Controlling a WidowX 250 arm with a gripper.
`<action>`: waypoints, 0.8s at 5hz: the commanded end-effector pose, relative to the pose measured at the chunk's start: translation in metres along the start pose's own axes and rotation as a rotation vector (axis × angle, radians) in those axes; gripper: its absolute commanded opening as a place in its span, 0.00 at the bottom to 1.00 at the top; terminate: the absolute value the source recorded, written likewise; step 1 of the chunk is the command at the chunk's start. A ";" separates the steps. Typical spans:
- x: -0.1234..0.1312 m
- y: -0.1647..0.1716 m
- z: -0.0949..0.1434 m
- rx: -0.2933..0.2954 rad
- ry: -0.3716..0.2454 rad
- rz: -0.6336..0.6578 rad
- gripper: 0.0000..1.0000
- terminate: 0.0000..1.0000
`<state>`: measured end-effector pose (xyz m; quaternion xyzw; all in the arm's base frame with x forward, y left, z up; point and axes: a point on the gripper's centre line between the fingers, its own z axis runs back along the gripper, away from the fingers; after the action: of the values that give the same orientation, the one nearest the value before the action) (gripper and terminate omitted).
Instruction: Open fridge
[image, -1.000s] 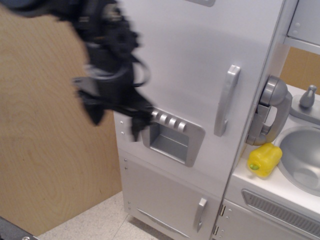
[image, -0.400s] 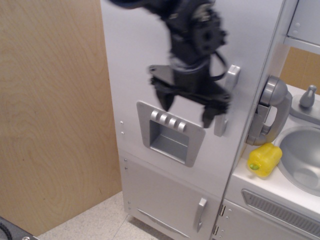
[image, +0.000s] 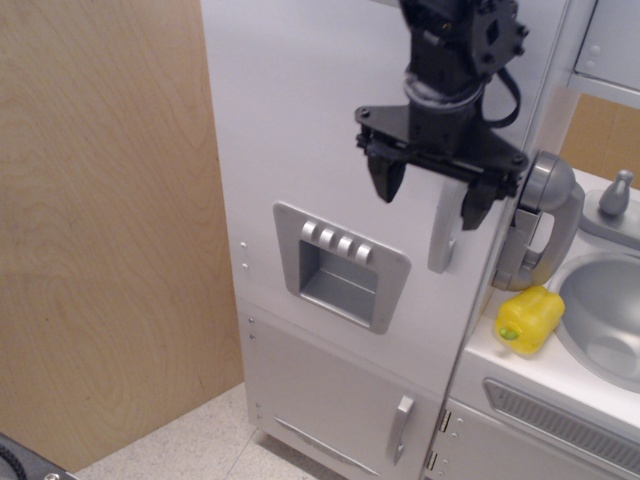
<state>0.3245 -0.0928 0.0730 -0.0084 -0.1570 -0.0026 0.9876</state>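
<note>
Lower door (image: 340, 400) nearest, untouched. Fridge (image: 330, 130) door above it, shut. Gripper (image: 432, 195), jaws wide and empty, now shifted right across the door to straddle the silver handle (image: 441, 240). Ready to close, then pull.

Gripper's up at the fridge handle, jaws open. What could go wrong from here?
1. The gripper covers the top of the fridge handle, and its depth from the door is unclear; closing now may miss or only clip the handle.
2. The grey phone hangs close to one fingertip, so a pull could snag it.
</note>
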 end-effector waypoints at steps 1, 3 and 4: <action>0.021 -0.008 -0.004 0.046 -0.114 0.016 1.00 0.00; 0.031 -0.006 -0.013 0.056 -0.119 0.044 0.00 0.00; 0.032 -0.004 -0.013 0.045 -0.121 0.049 0.00 0.00</action>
<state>0.3491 -0.0953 0.0524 0.0185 -0.1885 0.0235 0.9816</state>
